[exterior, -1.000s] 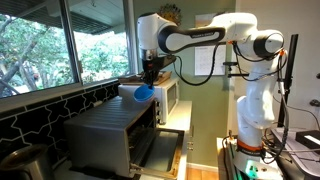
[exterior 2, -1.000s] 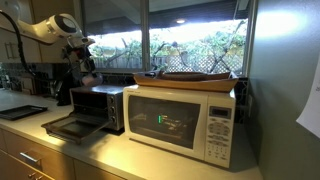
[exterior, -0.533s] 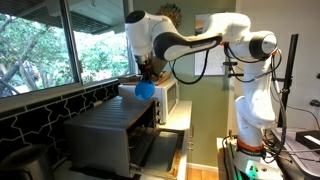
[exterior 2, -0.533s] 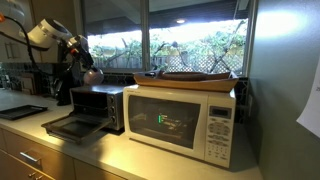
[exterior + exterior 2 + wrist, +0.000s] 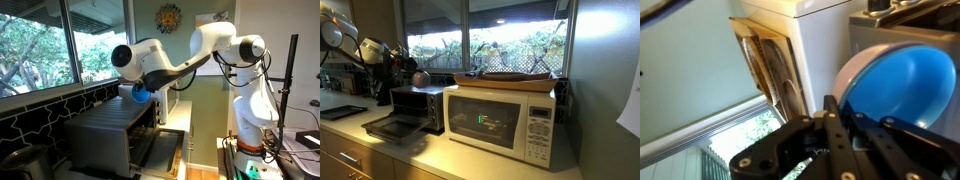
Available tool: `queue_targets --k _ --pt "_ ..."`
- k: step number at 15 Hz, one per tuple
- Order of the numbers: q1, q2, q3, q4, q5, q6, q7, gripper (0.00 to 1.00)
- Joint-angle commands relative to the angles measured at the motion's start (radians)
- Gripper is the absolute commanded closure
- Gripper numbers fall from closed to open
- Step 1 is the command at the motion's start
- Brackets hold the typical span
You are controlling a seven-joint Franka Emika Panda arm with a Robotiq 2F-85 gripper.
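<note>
1 arm on site, stretched out over the oven (image 5: 108, 128).

Gripper (image 5: 837, 118): the wrist view shows its dark fingers and linkage clearly. The jaws are closed on the bowl's rim.

Bowl (image 5: 902, 80): blue, with its inside showing. In the wrist view its rim is held between the gripper's jaws. In both exterior views the bowl (image 5: 143, 92) (image 5: 420, 77) is held above the oven, in the gripper, at the end nearest the microwave (image 5: 506, 120).

Oven door (image 5: 390, 127): open, dropped flat, lower than the gripper.

The microwave stands beyond the bowl from the gripper, with 1 tray (image 5: 512, 77) on its top.

Window (image 5: 45, 50): behind the oven, on the far side of the gripper in an exterior view.
</note>
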Motion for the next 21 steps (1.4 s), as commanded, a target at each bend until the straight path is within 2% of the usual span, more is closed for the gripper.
queue_targets --k 1,13,20,21 --pt "0.053 0.031 -0.024 -0.027 -0.135 -0.042 -0.036 0.98" --pt "0.084 0.051 -0.027 -0.171 -0.296 -0.021 -0.022 0.98" --pt "0.101 0.059 -0.013 -0.197 -0.291 -0.037 -0.021 0.98" --pt "0.102 0.059 -0.011 -0.194 -0.287 -0.034 -0.020 0.90"
